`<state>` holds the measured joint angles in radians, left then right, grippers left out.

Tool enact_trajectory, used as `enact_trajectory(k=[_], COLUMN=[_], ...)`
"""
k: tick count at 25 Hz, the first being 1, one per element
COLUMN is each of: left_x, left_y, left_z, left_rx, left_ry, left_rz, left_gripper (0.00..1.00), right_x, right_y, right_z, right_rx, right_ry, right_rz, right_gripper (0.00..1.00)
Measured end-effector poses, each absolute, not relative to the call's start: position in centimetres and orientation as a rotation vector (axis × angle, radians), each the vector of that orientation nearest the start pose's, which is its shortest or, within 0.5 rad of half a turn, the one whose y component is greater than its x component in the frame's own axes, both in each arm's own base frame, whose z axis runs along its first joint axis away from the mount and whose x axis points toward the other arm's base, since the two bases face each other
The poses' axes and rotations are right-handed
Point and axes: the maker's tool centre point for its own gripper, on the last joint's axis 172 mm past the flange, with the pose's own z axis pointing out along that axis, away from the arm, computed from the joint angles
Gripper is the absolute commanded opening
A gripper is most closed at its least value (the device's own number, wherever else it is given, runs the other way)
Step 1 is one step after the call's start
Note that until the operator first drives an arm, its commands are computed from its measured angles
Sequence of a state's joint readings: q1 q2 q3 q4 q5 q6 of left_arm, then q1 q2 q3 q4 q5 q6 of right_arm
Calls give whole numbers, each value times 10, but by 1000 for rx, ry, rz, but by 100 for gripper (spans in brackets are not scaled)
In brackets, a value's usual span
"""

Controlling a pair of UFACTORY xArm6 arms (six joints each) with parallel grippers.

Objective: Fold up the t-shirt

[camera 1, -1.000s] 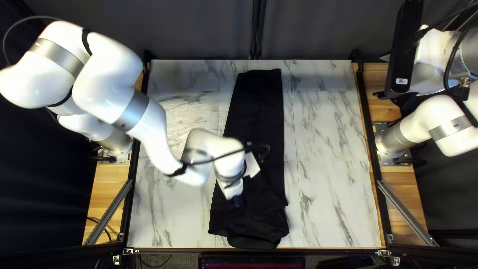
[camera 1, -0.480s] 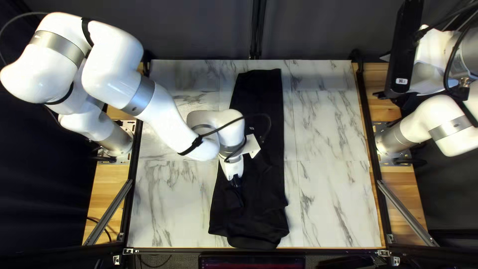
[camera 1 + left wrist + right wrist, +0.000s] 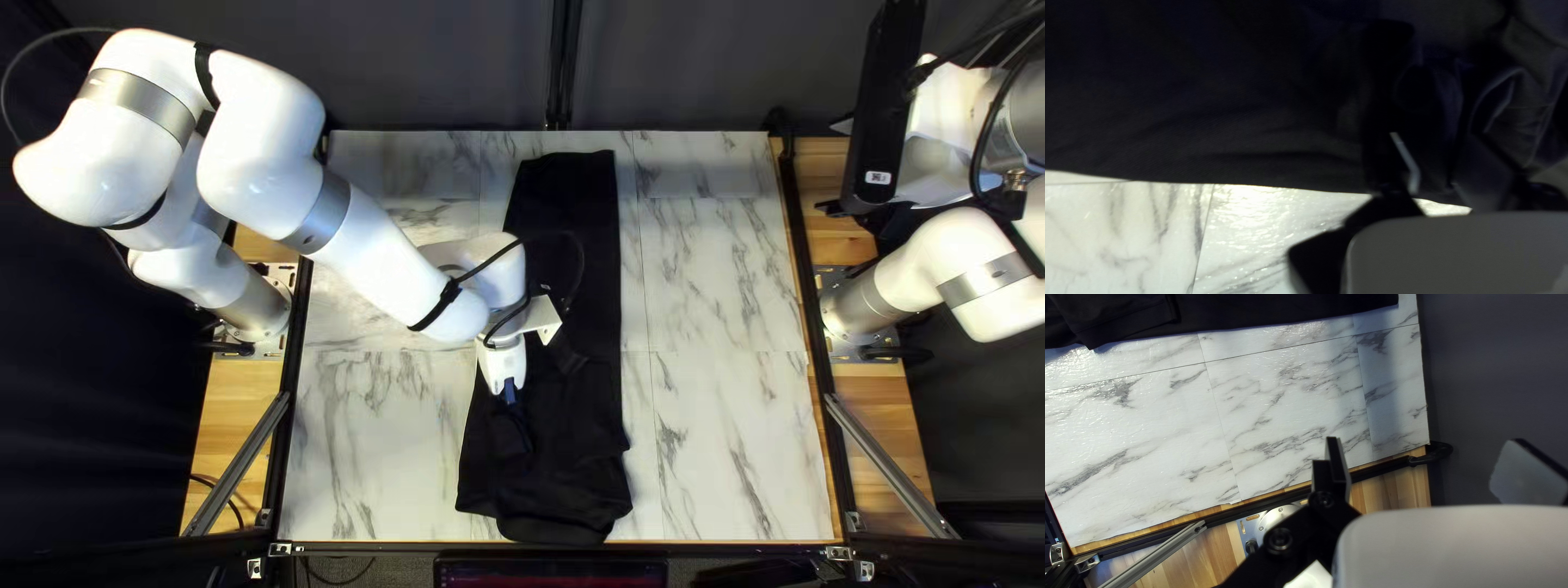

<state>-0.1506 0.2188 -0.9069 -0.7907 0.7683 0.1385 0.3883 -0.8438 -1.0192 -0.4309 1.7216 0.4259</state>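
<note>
Just inside the left long edge of the shirt (image 3: pixel 572 468) is the left gripper (image 3: pixel 527 442), wide or narrow I cannot tell, nearer than the wide-spread right gripper (image 3: pixel 1426 443).

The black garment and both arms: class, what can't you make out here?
- Black garment: its middle in the top left view, partly behind my left arm; it runs past the right wrist view's edge.
- Left gripper: whether it holds cloth, dark against dark in its wrist view.
- Right arm: cut off by the top left view's edge.
</note>
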Motion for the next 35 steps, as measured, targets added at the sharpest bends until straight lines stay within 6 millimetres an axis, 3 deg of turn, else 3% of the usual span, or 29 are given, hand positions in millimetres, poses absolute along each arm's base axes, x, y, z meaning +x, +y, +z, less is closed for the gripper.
enact_trajectory(k=[10,15,17,18,19,25,35], left_x=[488,493,493,491,490,472,447], left_y=[-162,-154,-150,-149,-149,-156,-152], left_z=[79,74,71,70,71,83,69], left_rx=[2589,2589,2597,2603,2610,2662,2643], left_ry=[366,338,334,335,334,319,338], left_rz=[-106,-136,-150,-153,-152,-135,-85], left_gripper=[0,10,52,80,99,100,100], right_x=[261,261,261,261,261,261,261], right_y=[-18,-18,-18,-18,-18,-18,-18], right_z=[438,438,438,438,438,438,438], right_rx=[-3426,-3426,-3426,-3426,-3426,-3426,-3426], right_ry=[230,230,230,230,230,230,230], right_rz=[-514,-514,-514,-514,-514,-514,-514], right_gripper=[100,100,100,100,100,100,100])
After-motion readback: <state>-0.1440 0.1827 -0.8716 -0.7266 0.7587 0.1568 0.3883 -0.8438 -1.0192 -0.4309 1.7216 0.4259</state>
